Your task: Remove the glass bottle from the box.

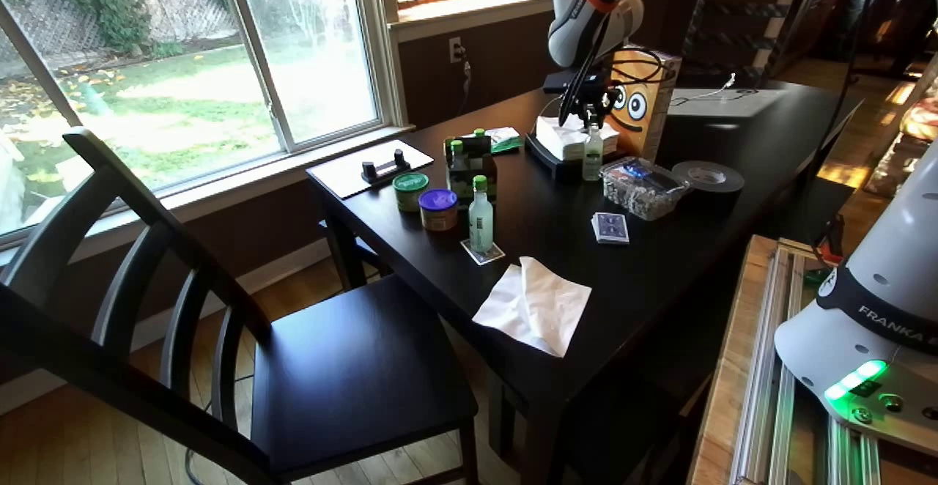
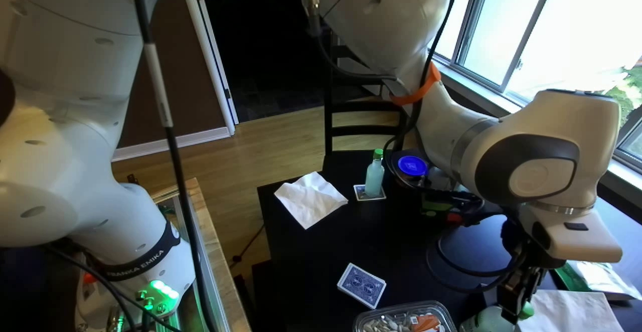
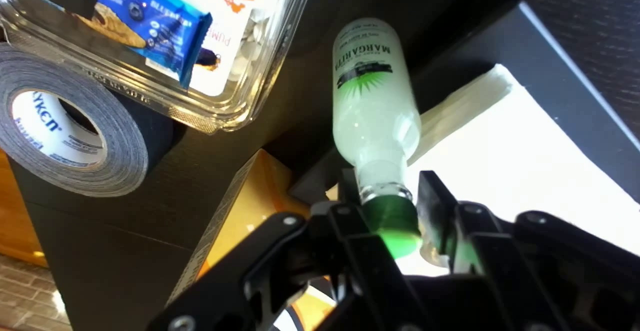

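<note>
A glass bottle (image 3: 372,96) with pale green liquid and a green cap stands upright beside the black napkin tray. It also shows in both exterior views (image 1: 592,159) (image 2: 487,321). My gripper (image 3: 387,186) is open around its neck and cap, with a gap on the right finger's side; it also shows in both exterior views (image 1: 592,113) (image 2: 516,306). A similar bottle (image 1: 481,221) stands on a card. A dark carton (image 1: 469,173) holds green-capped bottles. The flat white box with green sides (image 1: 506,138) lies behind that carton.
White napkins (image 3: 525,161) lie in the black tray. The big-eyed carton (image 1: 639,122) stands close behind my gripper. A clear plastic tray (image 3: 220,116), a tape roll (image 3: 120,141) and playing cards (image 1: 610,228) lie near the bottle. Two jars (image 1: 438,214) (image 1: 410,193) stand farther along.
</note>
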